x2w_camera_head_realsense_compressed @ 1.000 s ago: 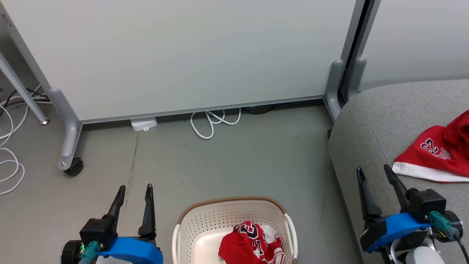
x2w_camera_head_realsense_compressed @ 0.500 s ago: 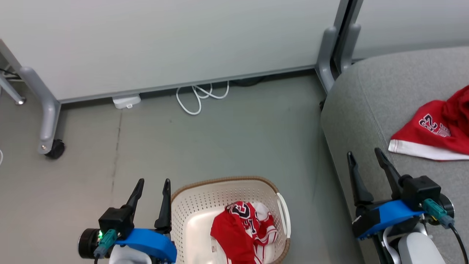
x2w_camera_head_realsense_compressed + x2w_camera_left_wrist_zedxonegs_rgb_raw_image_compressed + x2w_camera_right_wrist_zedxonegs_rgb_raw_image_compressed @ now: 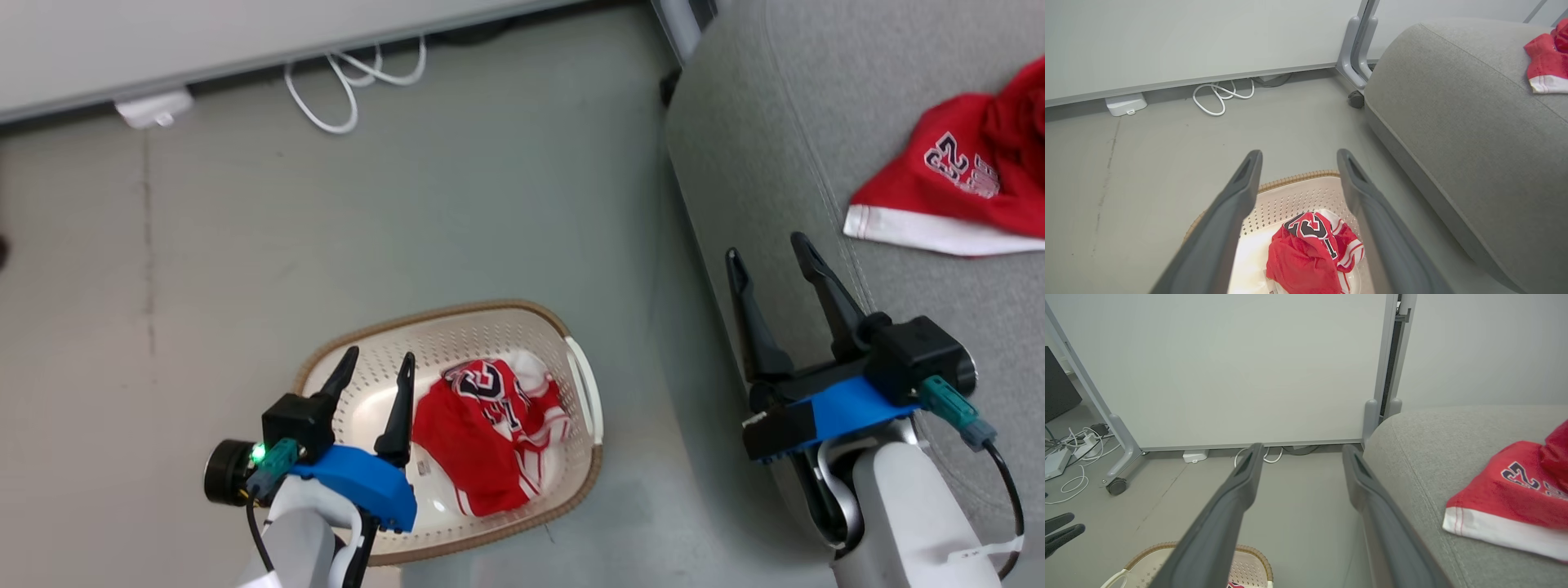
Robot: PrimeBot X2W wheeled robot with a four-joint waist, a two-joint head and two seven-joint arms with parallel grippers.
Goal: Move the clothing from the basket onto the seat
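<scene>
1. The left tool (image 3: 380, 355), jaws spread and empty, hovers over the near-left side of the basket (image 3: 457, 312).
2. Inside lies a crumpled red jersey (image 3: 482, 425). It looks light and limp and will likely drape, so pinch a raised fold.
3. The right tool (image 3: 765, 247), likewise spread and empty, hangs at the edge of the seat (image 3: 759, 122).
4. Far right, another red garment (image 3: 955, 188) lies on the seat.

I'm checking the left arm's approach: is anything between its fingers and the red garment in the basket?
Nothing visible is. The left gripper hangs open over the left part of the basket, and the red garment lies uncovered inside, just to the gripper's right, with nothing on top of it.
</scene>
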